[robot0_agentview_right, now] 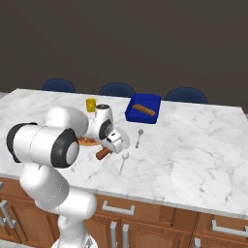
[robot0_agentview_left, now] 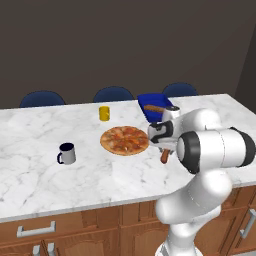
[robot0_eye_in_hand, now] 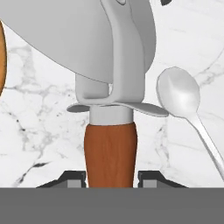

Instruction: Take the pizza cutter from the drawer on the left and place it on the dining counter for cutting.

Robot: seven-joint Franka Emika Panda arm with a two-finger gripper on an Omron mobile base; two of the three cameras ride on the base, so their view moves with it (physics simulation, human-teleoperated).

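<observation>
Gripping pizza cutter [robot0_eye_in_hand: 110,155] — hand [robot0_eye_in_hand: 110,180] closed.

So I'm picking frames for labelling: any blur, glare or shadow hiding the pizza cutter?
Hand view: sharp, evenly lit, pizza cutter large between the gripper tips, its top cropped. Left base view: no glare, the arm hides most of it. Right base view: soft shadows on the dining counter, handle small but clear.
</observation>
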